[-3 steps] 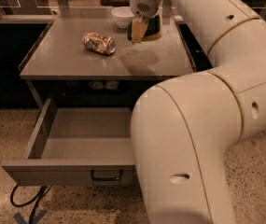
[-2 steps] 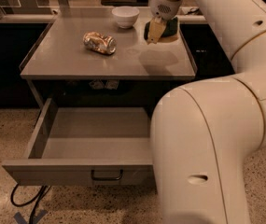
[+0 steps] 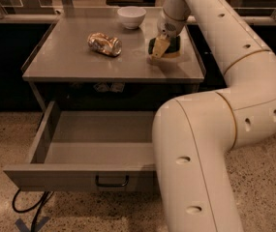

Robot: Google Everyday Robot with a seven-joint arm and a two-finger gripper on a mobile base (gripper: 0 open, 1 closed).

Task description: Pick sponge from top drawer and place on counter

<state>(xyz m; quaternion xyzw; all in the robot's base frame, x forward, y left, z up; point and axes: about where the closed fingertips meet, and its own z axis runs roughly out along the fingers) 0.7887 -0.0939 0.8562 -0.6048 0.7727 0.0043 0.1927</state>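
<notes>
Grey metal counter (image 3: 69, 62) had the sponge (image 3: 174, 45) held just above its right side. The gripper (image 3: 158, 50) was down at the sponge's left edge, clamped on. The sponge's long side ran roughly left to right, and the top drawer (image 3: 55, 180) hung open below.

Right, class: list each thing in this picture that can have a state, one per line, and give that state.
top drawer: pulled open; no sponge in the part that shows.
sponge: out of the drawer, held just above the counter's right side.
counter: carries the can and bowl.
can: crushed, lying on its side.
bowl: upright.
gripper: low over the counter, at the sponge's left edge.
</notes>
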